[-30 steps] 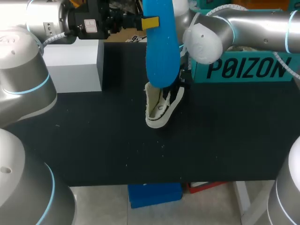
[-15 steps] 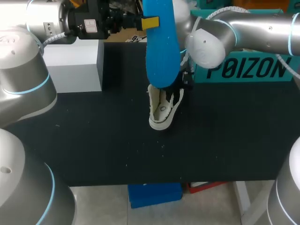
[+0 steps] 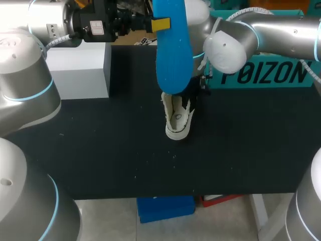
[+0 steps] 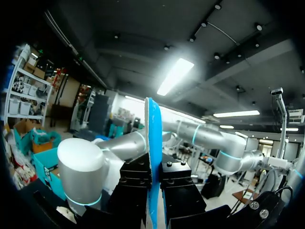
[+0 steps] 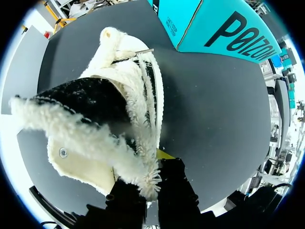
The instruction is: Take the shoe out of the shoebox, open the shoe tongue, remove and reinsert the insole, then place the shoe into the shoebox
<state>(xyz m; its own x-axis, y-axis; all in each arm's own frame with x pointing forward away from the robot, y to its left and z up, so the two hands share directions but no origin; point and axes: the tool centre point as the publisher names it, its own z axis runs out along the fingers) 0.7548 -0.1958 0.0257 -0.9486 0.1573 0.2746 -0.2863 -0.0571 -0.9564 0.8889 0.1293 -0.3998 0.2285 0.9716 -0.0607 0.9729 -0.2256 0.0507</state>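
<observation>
My left gripper (image 3: pixel 156 23) is raised at the back of the table, shut on a long blue insole (image 3: pixel 173 50) that hangs down from it. In the left wrist view the insole (image 4: pixel 153 157) stands edge-on, pinched between the black fingers of that gripper (image 4: pixel 155 191). Below the insole's lower end is a cream fleece-lined shoe (image 3: pixel 178 120) with black trim, heel toward the front. My right gripper (image 5: pixel 152 179) is shut on the shoe's fluffy collar (image 5: pixel 138 157); the rest of the shoe (image 5: pixel 109 95) stretches ahead of the fingers. In the head view the insole hides this gripper.
The teal shoebox (image 3: pixel 266 75) stands at the back right, close behind my right arm (image 3: pixel 225 45); it also shows beyond the shoe (image 5: pixel 214 24). A white box (image 3: pixel 80 70) sits at the back left. The black tabletop (image 3: pixel 100 155) spreads toward the front edge.
My right arm has carried the shoe a little to the right and toward the front, turning it straighter. The left gripper and the insole have not moved.
</observation>
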